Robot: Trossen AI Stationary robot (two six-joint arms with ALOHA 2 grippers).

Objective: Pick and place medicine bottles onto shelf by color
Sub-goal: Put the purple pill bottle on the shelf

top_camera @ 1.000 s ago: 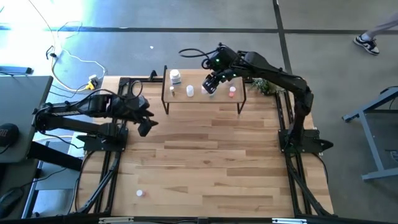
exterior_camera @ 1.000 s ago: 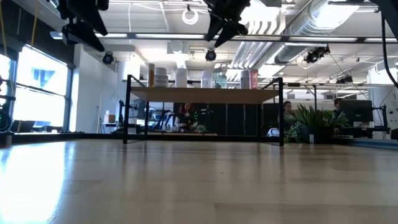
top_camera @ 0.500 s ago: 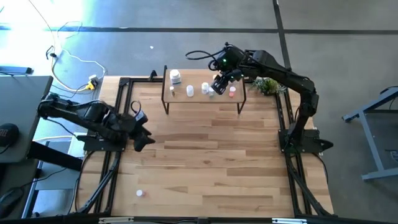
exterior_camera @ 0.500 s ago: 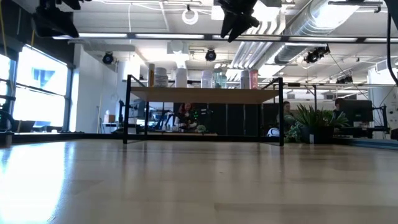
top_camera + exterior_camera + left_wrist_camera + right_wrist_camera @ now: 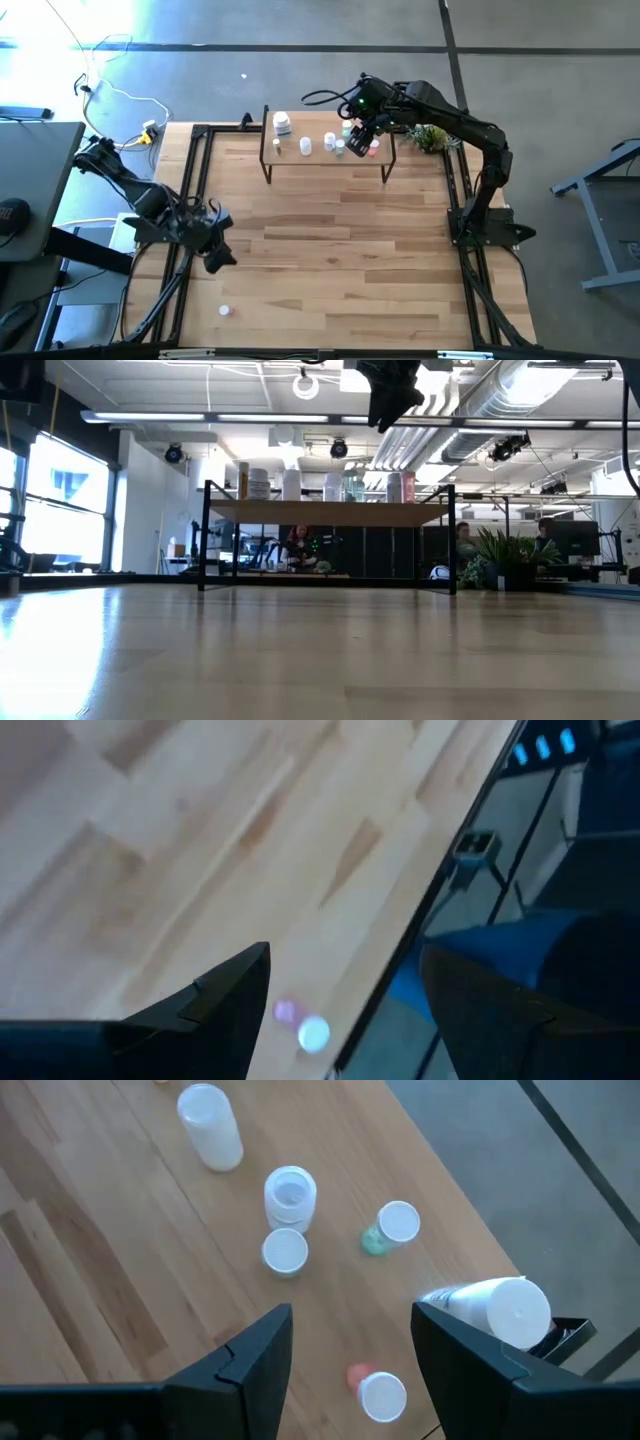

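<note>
The light-wood shelf (image 5: pixel 300 160) on black legs stands at the table's far edge, also seen in the low view (image 5: pixel 330 512). Several bottles stand on it: a large white one (image 5: pixel 282 123), small white ones (image 5: pixel 290 1190), a teal-tinted one (image 5: pixel 392 1228) and a pinkish-red one (image 5: pixel 372 1390). My right gripper (image 5: pixel 352 1320) hovers open above the shelf's right half (image 5: pixel 358 138). One small bottle with a pinkish tint (image 5: pixel 225 311) lies alone on the table near its near left corner. My left gripper (image 5: pixel 215 258) hangs open above the table, short of that bottle (image 5: pixel 305 1028).
A small green plant (image 5: pixel 430 137) sits just right of the shelf. The black frame rail (image 5: pixel 470 850) runs along the table's left edge close to the lone bottle. Bare wooden tabletop (image 5: pixel 340 260) spreads between shelf and near edge.
My left gripper has swung from the table's left middle toward the near edge, closing on the lone bottle, with the arm folding back. My right gripper has drifted slightly toward the right along the shelf, staying above it. No bottle has moved.
</note>
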